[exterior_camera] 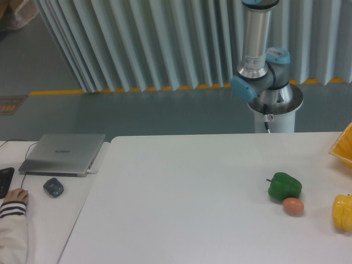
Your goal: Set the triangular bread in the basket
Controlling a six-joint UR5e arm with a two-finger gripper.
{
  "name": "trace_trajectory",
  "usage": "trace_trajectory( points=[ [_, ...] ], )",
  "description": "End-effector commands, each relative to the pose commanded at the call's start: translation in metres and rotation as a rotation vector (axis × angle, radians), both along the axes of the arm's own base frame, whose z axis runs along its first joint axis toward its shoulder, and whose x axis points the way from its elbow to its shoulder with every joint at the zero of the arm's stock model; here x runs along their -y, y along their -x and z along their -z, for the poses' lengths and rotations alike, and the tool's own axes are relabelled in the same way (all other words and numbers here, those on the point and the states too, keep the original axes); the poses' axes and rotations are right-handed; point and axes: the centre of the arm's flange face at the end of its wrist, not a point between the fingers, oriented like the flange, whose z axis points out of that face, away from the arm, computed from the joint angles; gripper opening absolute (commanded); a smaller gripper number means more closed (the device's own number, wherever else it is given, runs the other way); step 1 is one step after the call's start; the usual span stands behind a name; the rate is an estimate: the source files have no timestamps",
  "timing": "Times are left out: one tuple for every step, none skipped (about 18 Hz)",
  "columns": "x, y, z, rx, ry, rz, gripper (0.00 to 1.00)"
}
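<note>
The triangular bread is out of view. Only a bright yellow-orange corner of the basket [344, 146] shows at the right edge of the white table [192, 203]. The arm's base and lower links [263, 82] stand behind the table's far right side, and the arm rises out of the top of the frame. The gripper itself is not in view.
A green pepper [284, 186], a small brown egg [293, 205] and a yellow bell pepper [342, 212] lie at the right of the table. On the left side table are a closed laptop [63, 153], a mouse [53, 187] and a person's hand [14, 197].
</note>
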Motion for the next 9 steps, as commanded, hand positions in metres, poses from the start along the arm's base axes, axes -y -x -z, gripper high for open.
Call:
trace_trajectory(
  points=[
    [-0.001,0.000,-0.001,-0.003,-0.001,0.002,1.00],
    [-0.004,0.001,-0.006,-0.012,-0.004,0.006,1.00],
    [-0.004,0.002,-0.010,-0.017,-0.007,0.005,1.00],
    [-0.005,0.002,-0.013,-0.023,-0.008,0.006,1.00],
    [-0.009,0.001,-0.015,-0.026,-0.010,0.014,1.00],
    [-0.020,-0.004,-0.015,-0.028,-0.009,0.032,1.00],
    [-0.029,-0.008,-0.017,-0.033,-0.010,0.040,1.00],
    [-0.030,-0.006,-0.021,-0.039,-0.010,0.043,1.00],
    [-0.032,-0.007,-0.023,-0.043,-0.011,0.049,1.00]
  ],
)
